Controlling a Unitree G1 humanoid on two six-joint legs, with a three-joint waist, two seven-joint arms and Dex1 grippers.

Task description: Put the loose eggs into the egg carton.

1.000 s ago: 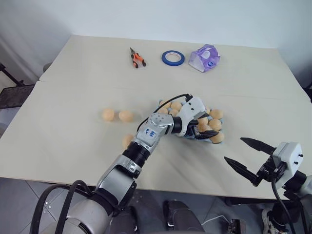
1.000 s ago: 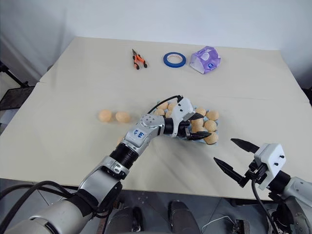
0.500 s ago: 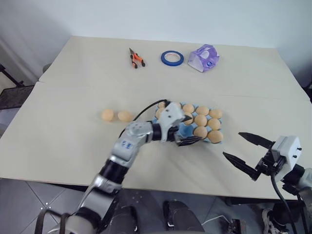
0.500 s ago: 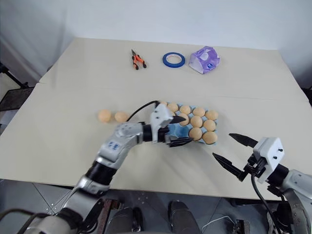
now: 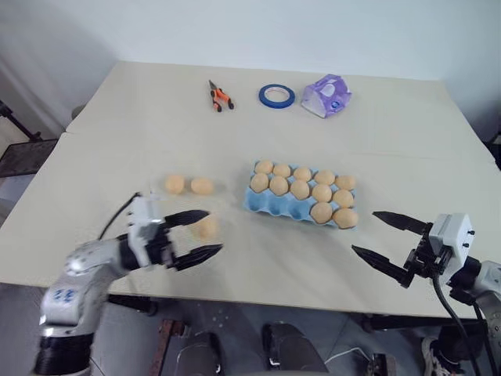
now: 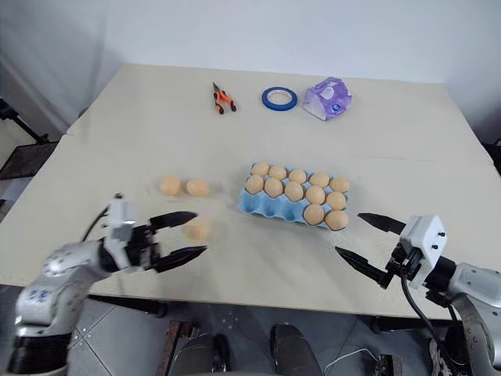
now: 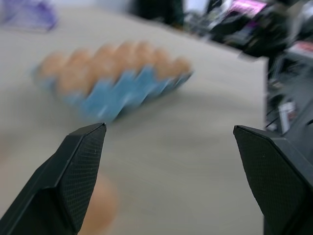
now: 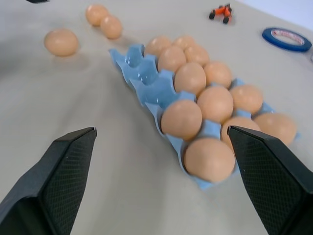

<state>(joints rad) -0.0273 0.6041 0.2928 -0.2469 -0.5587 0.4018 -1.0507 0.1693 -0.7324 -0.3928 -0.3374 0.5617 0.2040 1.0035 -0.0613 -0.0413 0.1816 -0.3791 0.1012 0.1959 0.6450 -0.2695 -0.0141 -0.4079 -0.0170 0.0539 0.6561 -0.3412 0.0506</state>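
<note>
— Left eye view: where are the loose eggs (image 5: 208,228) sitting?

— One is lying between the left gripper (image 5: 203,233) fingertips' lines, just off the egg carton (image 5: 300,195)'s left end; two more are resting behind it.

— Which arm is nearer?

— The left; it's gaping wide, holding nothing. The right gripper (image 5: 376,235) is likewise hanging open, empty.

— Any writing?

— None is reading clearly.

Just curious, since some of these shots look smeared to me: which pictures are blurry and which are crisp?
Left wrist view: the egg carton and its eggs are streaked and soft. Left eye view: the left gripper is slightly smeared, and the loose egg between its fingers looks hazy. Right wrist view: the carton and eggs look crisp.
</note>
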